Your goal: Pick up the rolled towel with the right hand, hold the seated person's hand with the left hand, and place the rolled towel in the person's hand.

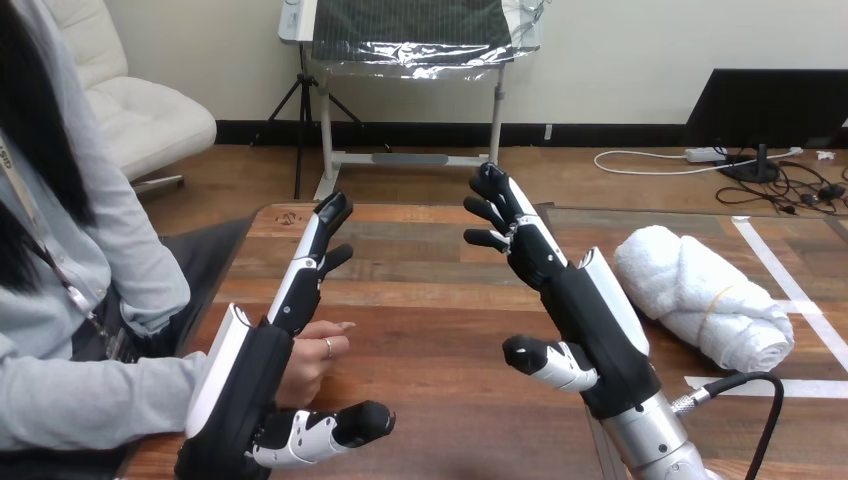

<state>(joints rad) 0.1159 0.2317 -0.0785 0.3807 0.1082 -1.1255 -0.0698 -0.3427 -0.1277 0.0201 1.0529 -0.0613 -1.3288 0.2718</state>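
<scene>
Head view, early stage: shows the rolled towel (700,300) untouched at the desk's (430,300) right. Finds the right hand (580,320) open, fingers straight, just left of the towel and apart from it. Puts the left hand (265,370), likewise open, beside the person's hand (315,350) near the left edge, no clasp visible. Leaves pickup, hold and placing undone. Offers bare desk between the hands, little margin at left.

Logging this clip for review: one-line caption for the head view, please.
Open left hand beside the person's hand; open right hand apart from the rolled towel lying on the table.
</scene>
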